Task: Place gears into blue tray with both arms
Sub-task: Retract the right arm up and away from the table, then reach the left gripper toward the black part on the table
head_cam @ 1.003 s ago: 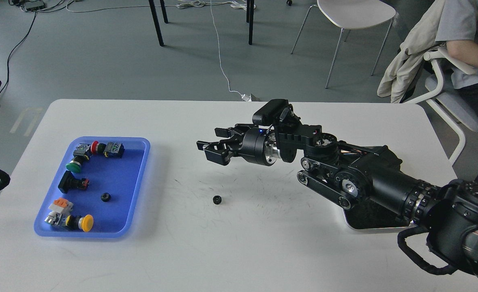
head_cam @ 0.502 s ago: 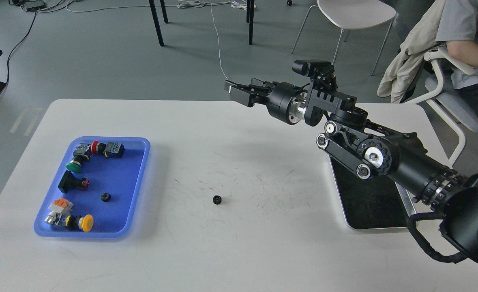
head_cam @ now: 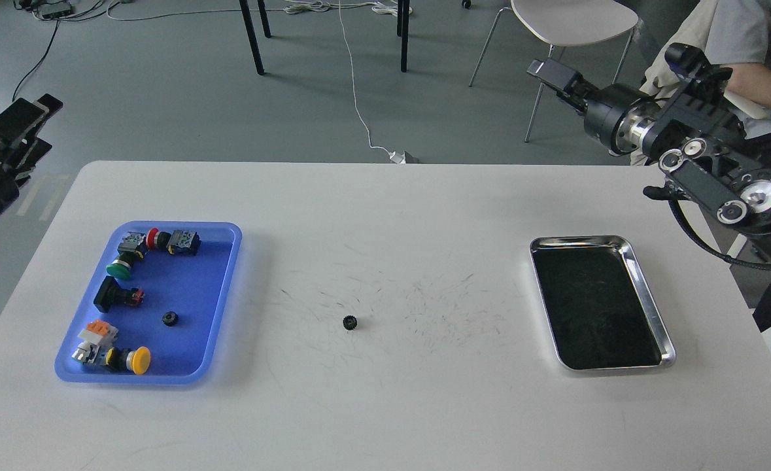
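Gears sat in two places when I checked the head view: one black gear [head_cam: 170, 318] lay inside the blue tray [head_cam: 225, 281], toward its 5 o'clock side among the push-button switches, and a second gear [head_cam: 350, 322] rested alone on the white table [head_cam: 385, 405], well apart from the tray and out at its 3 o'clock. I judged the job partly done, with that loose gear left to move. The right gripper [head_cam: 545, 69] hung high off the table's far right corner, at about 2 o'clock from the loose gear; it showed too small and end-on for me to say whether its fingers were spread or closed, and I saw nothing in it. The left gripper [head_cam: 22, 121] hovered beyond the table's left edge, at roughly 10 o'clock from the tray, its fingers likewise too dark to separate. A steel tray [head_cam: 647, 288] with a dark floor stood at the gear's 3 o'clock and looked bare. I reckoned the gear would be light, rigid and hard, unlikely to break, but low-lying and prone to skid or flip on the smooth tabletop. I judged the best hold to be across its toothed rim, fingers coming straight down on opposite sides, the teeth offering some bite.
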Motion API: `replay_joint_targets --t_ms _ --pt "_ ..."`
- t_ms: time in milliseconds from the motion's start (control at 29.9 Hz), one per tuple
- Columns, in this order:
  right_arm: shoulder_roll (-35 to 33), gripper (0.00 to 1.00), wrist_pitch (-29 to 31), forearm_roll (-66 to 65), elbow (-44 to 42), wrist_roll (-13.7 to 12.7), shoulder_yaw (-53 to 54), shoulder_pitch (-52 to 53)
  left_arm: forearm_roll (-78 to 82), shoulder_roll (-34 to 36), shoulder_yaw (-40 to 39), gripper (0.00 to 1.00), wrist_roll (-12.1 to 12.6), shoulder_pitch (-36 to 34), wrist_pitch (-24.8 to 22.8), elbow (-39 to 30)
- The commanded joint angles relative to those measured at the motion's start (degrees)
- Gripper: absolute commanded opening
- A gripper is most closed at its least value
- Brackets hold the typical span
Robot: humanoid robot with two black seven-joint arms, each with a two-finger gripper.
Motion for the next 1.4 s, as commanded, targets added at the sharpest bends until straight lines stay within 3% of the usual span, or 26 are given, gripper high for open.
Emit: replay_joint_targets --t_ms 0,234,502,736,1003,1371 --pt "-3.4 0.91 -0.7 5.9 -0.1 0.1 -1.0 -0.9 6.8 3.3 0.3 0.97 0.0 -0.1 -0.9 -5.0" --pt "-7.8 0.91 -0.8 10.6 -0.2 0.8 -0.9 -3.6 15.6 10.3 -0.1 0.95 0.0 -0.7 -0.8 -17.1" --pt "-9.8 0.91 -1.5 11.2 -0.3 1.8 -0.3 -8.0 23.4 14.8 -0.3 0.94 0.0 -2.5 -1.3 -25.0" --pt "-10.1 0.91 -3.9 13.9 -0.1 2.1 -0.4 -9.8 27.1 11.3 0.2 0.95 0.0 -2.0 -0.9 -24.9" --pt "-10.0 0.91 -4.1 14.0 -0.1 2.1 -0.5 -10.4 50.1 7.5 0.2 0.98 0.0 -1.9 2.6 -26.1" --pt "-10.0 0.91 -4.1 14.0 -0.1 2.1 -0.5 -10.2 68.4 2.2 0.2 0.98 0.0 -2.4 4.6 -31.5"
